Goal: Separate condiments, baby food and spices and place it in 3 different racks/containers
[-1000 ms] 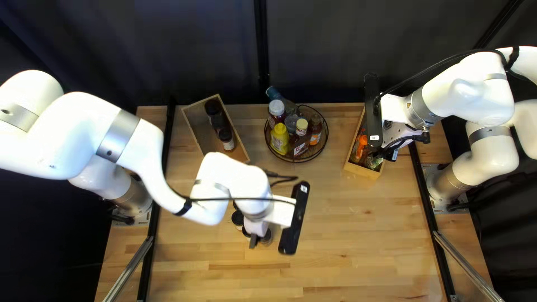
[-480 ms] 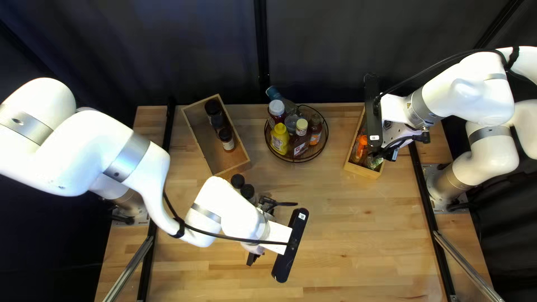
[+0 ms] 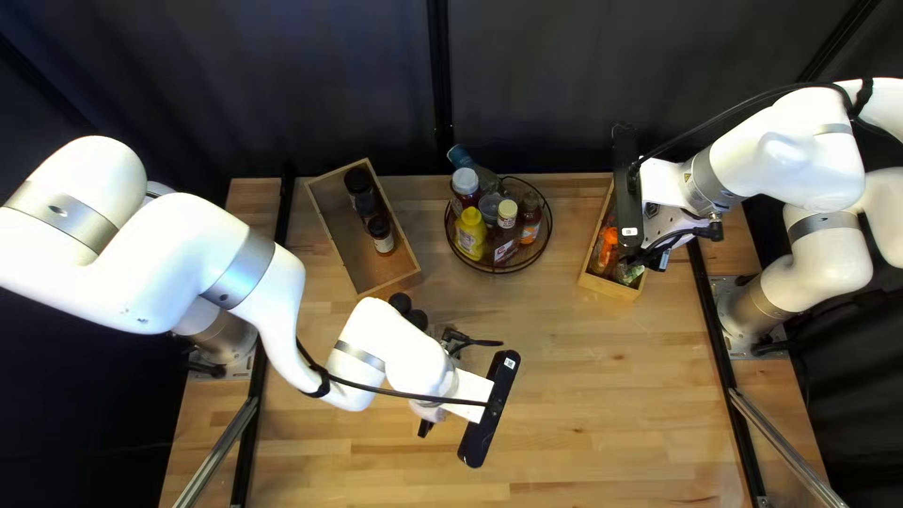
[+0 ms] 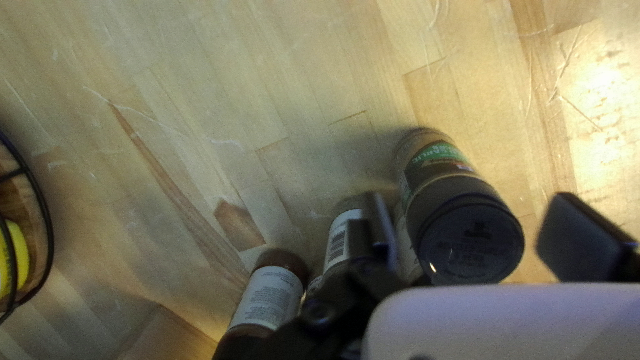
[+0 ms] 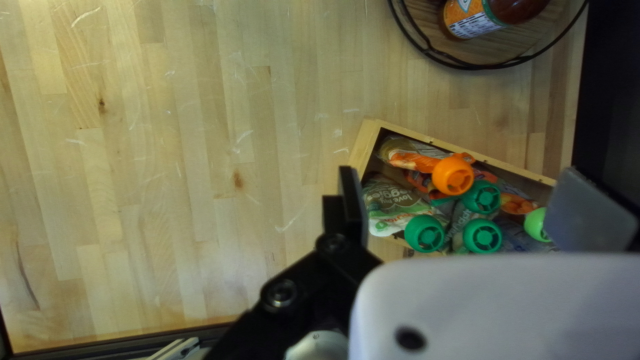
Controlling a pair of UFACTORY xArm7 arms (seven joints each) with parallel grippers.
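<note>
While it gapes, left gripper (image 3: 426, 428) straddles spice jar (image 4: 465, 230)

Wrist views — both — crop the wire basket (image 5: 475, 67).

Along the far edge of the surface (image 3: 611, 404) in the top left view, a box (image 3: 393, 284) sits at the left, a rack (image 3: 499, 272) in the middle and a crate (image 3: 609, 287) at the right. Spice jars (image 3: 381, 235) are in the box, condiment bottles (image 3: 506, 235) in the rack, pouches (image 5: 400, 207) in the crate. More jars (image 4: 463, 233) stand just in front of the box.
</note>
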